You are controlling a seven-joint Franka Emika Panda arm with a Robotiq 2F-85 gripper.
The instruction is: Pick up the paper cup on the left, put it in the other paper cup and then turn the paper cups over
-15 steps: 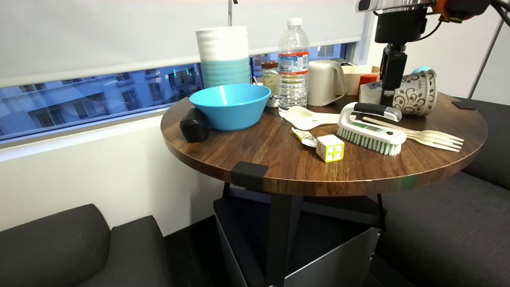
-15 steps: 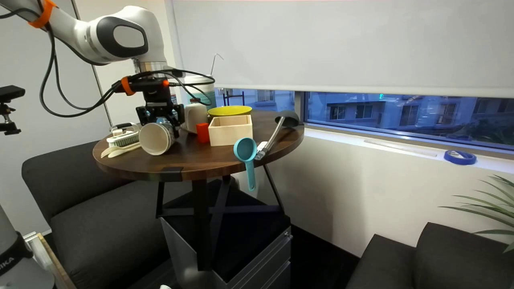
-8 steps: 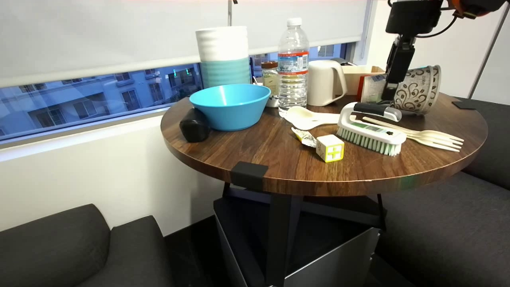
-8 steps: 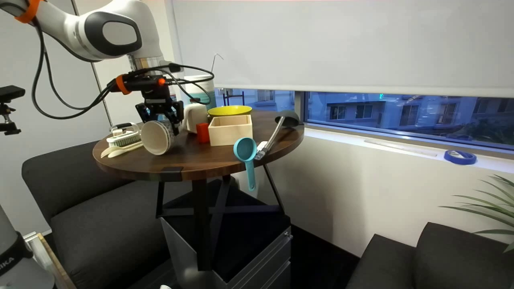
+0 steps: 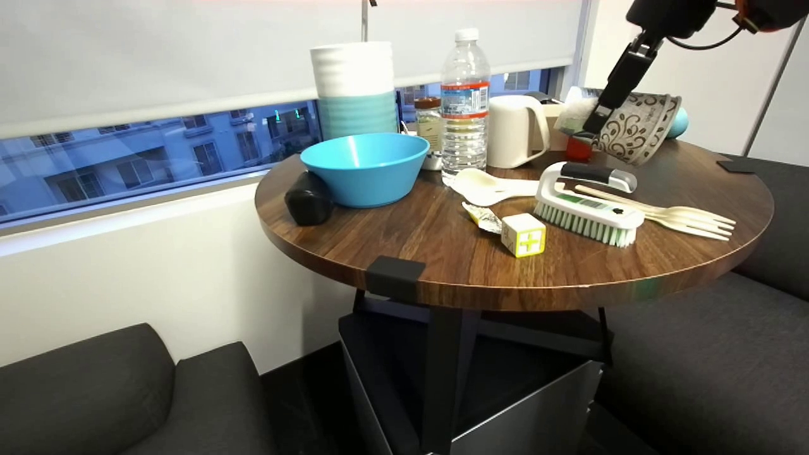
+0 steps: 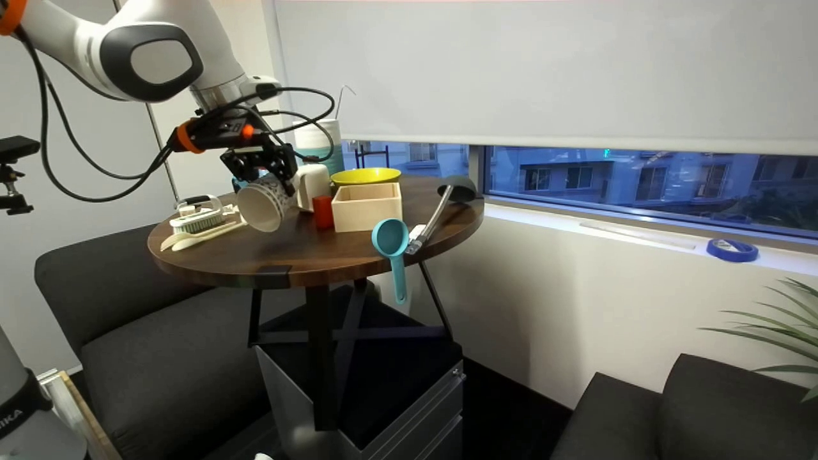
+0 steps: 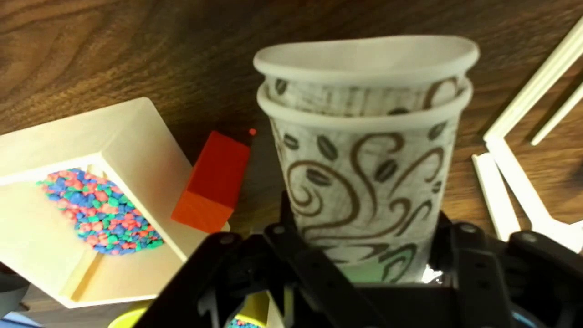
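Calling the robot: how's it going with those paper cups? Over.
Black gripper: shut on nested white, brown-swirled paper cups. Cups tilted, mouths slanting down, not fully overturned. Red rectangular block nearby, might get bumped.

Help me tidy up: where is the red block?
In the wrist view, the red block is left of the cups, beside the box; in an exterior view, it's left of the box, near the mug.

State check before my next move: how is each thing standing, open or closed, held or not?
Cups: nested, held, tilted with mouths slightly down, apparently in the air
Fingers: shut on the cups
Bottle: upright, capped
Jar: upright, lid on
Box: open, coloured bits inside
Mug: upright
Blue bowl: upright
Yellow dish: upright
Brush: bristles down
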